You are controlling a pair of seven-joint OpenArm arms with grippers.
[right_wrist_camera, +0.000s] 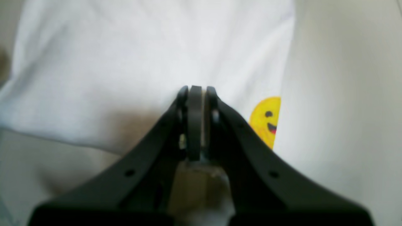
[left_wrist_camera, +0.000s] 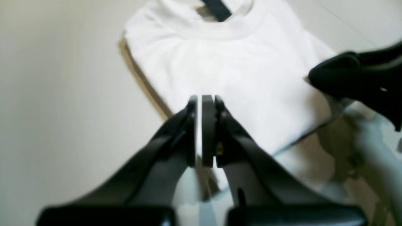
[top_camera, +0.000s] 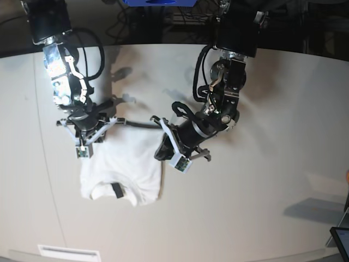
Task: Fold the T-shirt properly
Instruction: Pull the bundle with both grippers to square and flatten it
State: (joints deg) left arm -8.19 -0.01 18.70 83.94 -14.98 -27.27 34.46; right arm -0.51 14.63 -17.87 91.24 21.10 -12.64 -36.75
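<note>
The white T-shirt has its far edge between my two grippers, sides folded in, collar and black neck label toward the front edge. In the left wrist view the T-shirt fills the middle, label at the top. My left gripper has its tips at the shirt's far right corner. My right gripper is over the T-shirt at the far left corner; a yellow smiley print shows at the cloth's edge. Whether either gripper pinches cloth is unclear.
The white table stretches wide to the right of the shirt. A dark device corner pokes in at the lower right. Both arms reach in from the far edge, where cables hang.
</note>
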